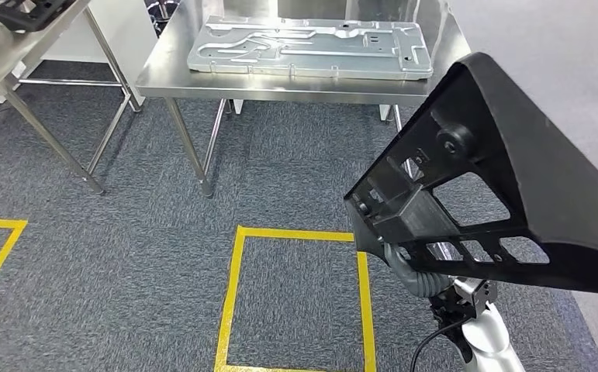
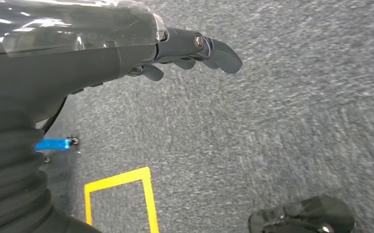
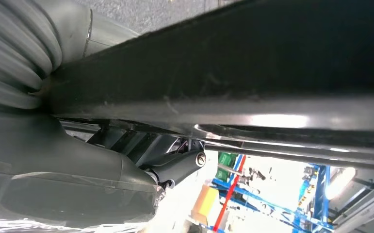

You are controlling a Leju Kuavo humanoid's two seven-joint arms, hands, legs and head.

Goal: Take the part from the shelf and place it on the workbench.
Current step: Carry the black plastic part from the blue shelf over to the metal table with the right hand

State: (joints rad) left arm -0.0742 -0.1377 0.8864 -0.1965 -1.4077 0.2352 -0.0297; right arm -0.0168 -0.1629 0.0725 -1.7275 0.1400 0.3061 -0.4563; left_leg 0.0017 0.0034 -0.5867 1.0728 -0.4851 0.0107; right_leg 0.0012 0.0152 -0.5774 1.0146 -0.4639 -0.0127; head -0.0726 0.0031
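Part (image 1: 513, 163), the black ribbed plastic frame, was already off the shelf and up in the air at your right side, gripped from below by the right hand (image 1: 404, 263). In the right wrist view that hand's thumb (image 3: 180, 165) and grey cover sat pressed against the part's dark underside (image 3: 252, 73), so you could read it as closed on the part. The part's long axis ran from low near the hand up and away to your right, tilted, with its broad face turned toward the workbench (image 1: 156, 77).

That workbench stood ahead and to the left of the part, well apart from it across the carpet, beyond the yellow floor square (image 1: 237, 294). A flat metal panel (image 1: 311, 48) already lay on its top, leaving bare steel mostly behind it and at its sides.

Your left hand (image 2: 194, 51) hung over the carpet holding nothing, its fingers loosely curled but apart. So the right arm was the one to carry; you would likely need to step closer, then swing the part forward and left.
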